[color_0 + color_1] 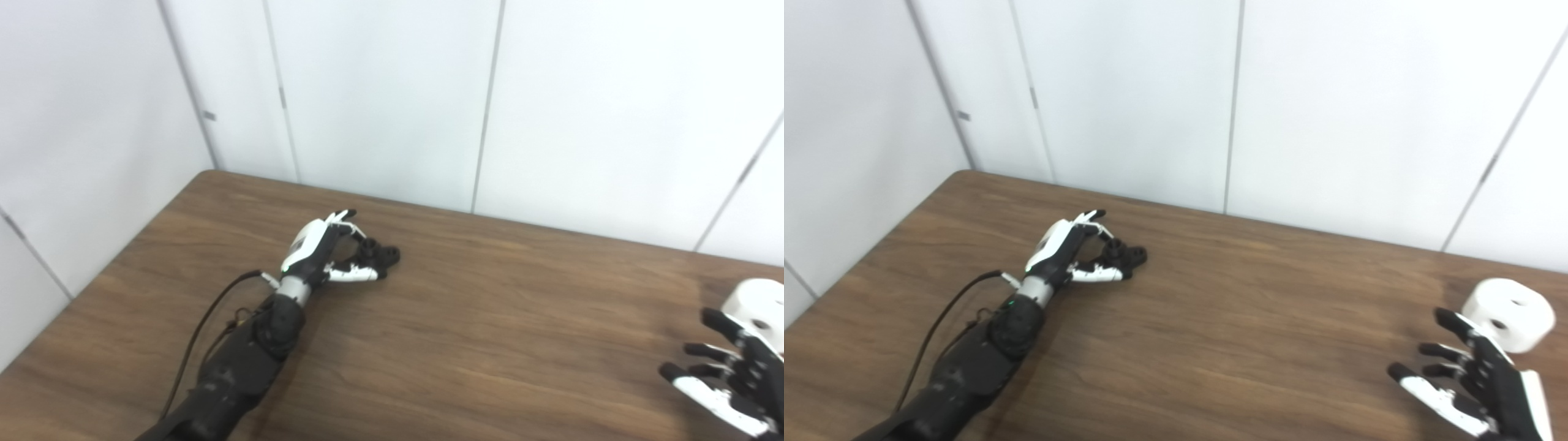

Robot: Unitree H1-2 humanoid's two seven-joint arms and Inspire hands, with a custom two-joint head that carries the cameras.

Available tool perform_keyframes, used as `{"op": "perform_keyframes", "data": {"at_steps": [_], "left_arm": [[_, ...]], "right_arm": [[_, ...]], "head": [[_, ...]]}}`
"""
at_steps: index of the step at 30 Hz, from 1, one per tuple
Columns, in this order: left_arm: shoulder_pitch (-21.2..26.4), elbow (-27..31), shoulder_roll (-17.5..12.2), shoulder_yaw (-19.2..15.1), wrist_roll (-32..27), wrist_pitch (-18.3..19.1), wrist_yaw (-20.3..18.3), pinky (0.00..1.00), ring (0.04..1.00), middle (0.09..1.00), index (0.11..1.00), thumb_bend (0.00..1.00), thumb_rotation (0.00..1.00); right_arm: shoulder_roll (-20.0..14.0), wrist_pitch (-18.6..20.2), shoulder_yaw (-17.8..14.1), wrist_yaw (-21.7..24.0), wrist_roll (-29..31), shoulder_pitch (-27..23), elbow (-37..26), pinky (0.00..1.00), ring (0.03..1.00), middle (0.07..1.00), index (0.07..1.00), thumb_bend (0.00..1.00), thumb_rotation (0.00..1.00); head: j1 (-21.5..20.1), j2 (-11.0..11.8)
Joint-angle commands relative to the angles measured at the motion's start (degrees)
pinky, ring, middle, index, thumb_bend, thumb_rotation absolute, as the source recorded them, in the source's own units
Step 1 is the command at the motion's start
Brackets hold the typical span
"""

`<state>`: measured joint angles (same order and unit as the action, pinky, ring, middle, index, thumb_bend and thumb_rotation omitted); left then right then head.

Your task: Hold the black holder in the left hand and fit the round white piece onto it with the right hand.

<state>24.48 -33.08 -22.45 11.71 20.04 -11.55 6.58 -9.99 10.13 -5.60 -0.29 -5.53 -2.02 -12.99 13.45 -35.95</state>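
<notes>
Black forearm (pixel 968 367) w/ black cable (pixel 937 324), silver wrist, white-backed left hand (pixel 1062 248), black & white right hand (pixel 1476 380)

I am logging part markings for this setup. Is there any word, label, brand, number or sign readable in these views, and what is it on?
None can be read.
Small black holder, at the left hand: no marking shows.
Round white plastic piece, beyond the open right hand: only holes, no print.
Brown wooden table and white wall panels: blank.
</notes>
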Motion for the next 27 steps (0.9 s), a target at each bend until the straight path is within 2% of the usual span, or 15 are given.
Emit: {"op": "perform_keyframes", "data": {"at_steps": [1,4,7,14,16,17,21,27], "left_arm": [[-2.69,2.06,2.93,3.56,-1.03,-1.06,-6.69,1.0,1.0,0.971,0.483,0.53,0.06],[-3.75,6.81,3.1,6.27,-1.11,-0.51,-11.17,1.0,1.0,0.988,0.483,0.53,0.06],[-4.22,9.84,3.61,8.72,-1.82,-0.49,-15.06,1.0,1.0,0.995,0.483,0.52,0.06],[-3.68,11.06,6.18,13.72,0.46,-2.04,-18.88,1.0,1.0,0.994,0.482,0.52,0.06],[-3.54,10.78,7.13,15.18,1.36,-2.38,-19.08,1.0,1.0,0.991,0.482,0.52,0.06],[-3.39,10.55,7.57,15.82,1.74,-2.4,-19.15,1.0,1.0,0.99,0.482,0.52,0.06],[-2.91,8.48,9.21,18.03,4.18,-3.83,-18.2,1.0,1.0,0.992,0.482,0.52,0.06],[-2.56,5.46,10.79,18.77,6.61,-5.12,-15.97,1.0,1.0,0.981,0.481,0.52,0.06]], "right_arm": [[0.1,-1.69,-0.51,-0.67,0.32,-2.05,-1.44,0.67,0.667,0.759,0.753,0.71,0.2],[0.11,-1.92,-0.56,-0.41,0.76,-2.3,-1.4,0.7,0.671,0.749,0.743,0.74,0.24],[-0.28,-3.87,-0.47,0.03,1.34,-2.6,-0.73,0.65,0.665,0.768,0.735,0.76,0.28],[-0.58,-7.12,-0.32,0.11,1.94,-3.41,-0.07,0.58,0.654,0.769,0.715,0.77,0.29],[-0.45,-6.44,-0.24,-0.11,1.62,-3.52,-0.63,0.58,0.654,0.768,0.718,0.76,0.29],[-0.45,-5.99,-0.21,-0.22,1.35,-3.62,-0.91,0.58,0.652,0.763,0.718,0.76,0.29],[-0.23,-4.76,-0.05,-0.33,0.83,-3.81,-2.21,0.6,0.659,0.747,0.715,0.75,0.27],[0.19,-3.6,0.26,-0.27,0.48,-3.92,-4.57,0.62,0.667,0.762,0.726,0.73,0.25]], "head": [[-0.77,-0.33],[-2.52,-0.78],[-4.12,-1.16],[-6.34,-1.8],[-6.34,-1.8],[-8.62,-2.26],[-10.2,-2.81],[-12.9,-3.65]]}}
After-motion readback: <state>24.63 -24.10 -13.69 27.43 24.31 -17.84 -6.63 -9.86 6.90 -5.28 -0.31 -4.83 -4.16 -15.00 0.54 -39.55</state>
